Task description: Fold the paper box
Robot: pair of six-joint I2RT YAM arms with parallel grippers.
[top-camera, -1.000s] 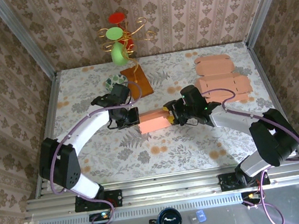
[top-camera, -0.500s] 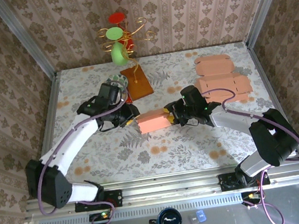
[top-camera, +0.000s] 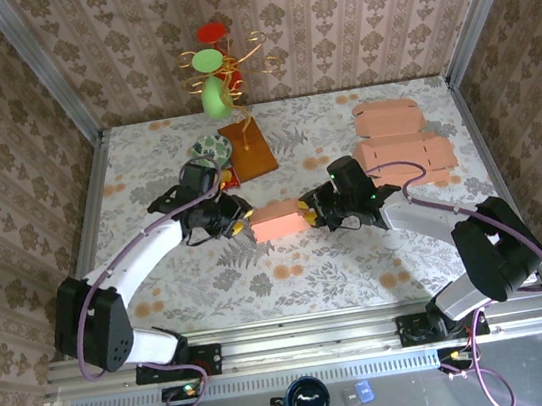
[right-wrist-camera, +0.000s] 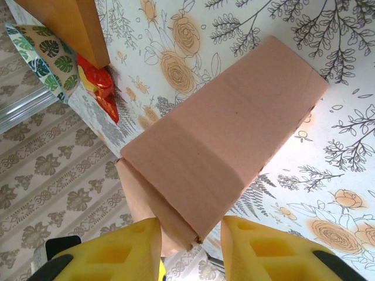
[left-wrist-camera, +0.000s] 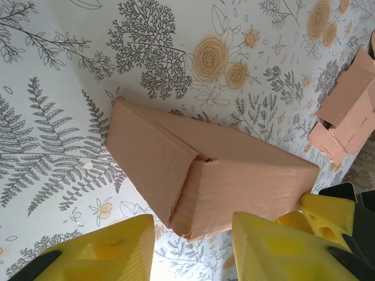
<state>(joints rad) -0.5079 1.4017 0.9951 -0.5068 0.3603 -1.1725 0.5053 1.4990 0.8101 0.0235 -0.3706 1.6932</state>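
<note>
The box lies mid-desk between both hands. The left hand is at its left end, fingers apart, not gripping. The right hand straddles the other end; I cannot tell whether it pinches. Flat blanks lie far right.

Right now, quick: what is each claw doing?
Left gripper: open, holding nothing, one end of the box at its fingertips.
Right gripper: fingers straddle the box's other end; whether it grips cannot be told.
</note>
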